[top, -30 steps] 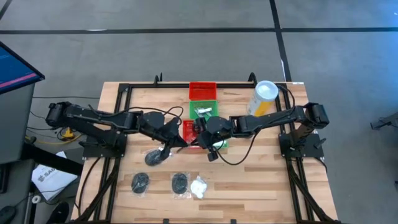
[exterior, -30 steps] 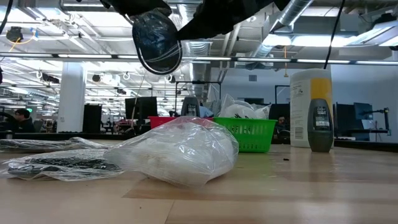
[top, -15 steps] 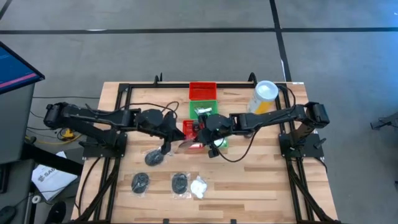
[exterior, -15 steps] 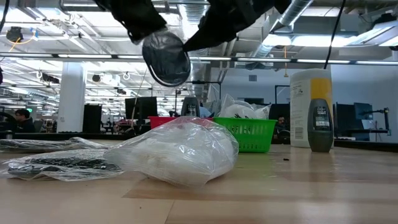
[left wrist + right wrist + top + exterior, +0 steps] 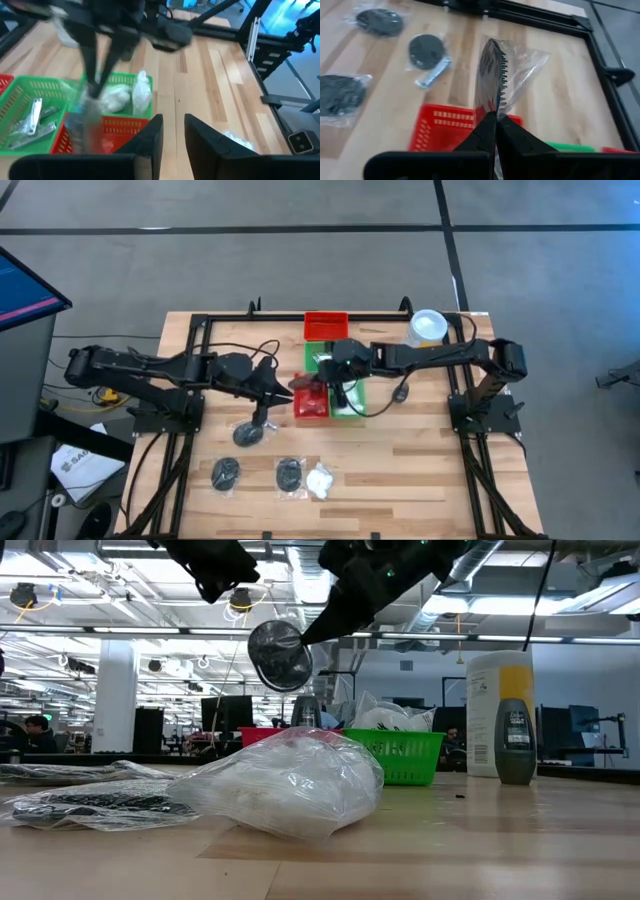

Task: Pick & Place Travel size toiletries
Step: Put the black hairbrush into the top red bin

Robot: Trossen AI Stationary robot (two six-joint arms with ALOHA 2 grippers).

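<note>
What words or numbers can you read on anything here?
None can be read.
The dark bottle has a small pale label, too blurred to read.
The yellow canister shows no letters.
The white sheet on the floor has dark print, too small to read.

On the counter (image 5: 400, 480) lie three dark disc packets (image 5: 249, 434) and one white puffy packet (image 5: 320, 480), a fourth disc packet (image 5: 492, 75) hangs in the air, and there are two red trays (image 5: 311, 405), two green trays (image 5: 350, 402), one yellow canister (image 5: 424, 330) and two arms (image 5: 150, 368).
</note>
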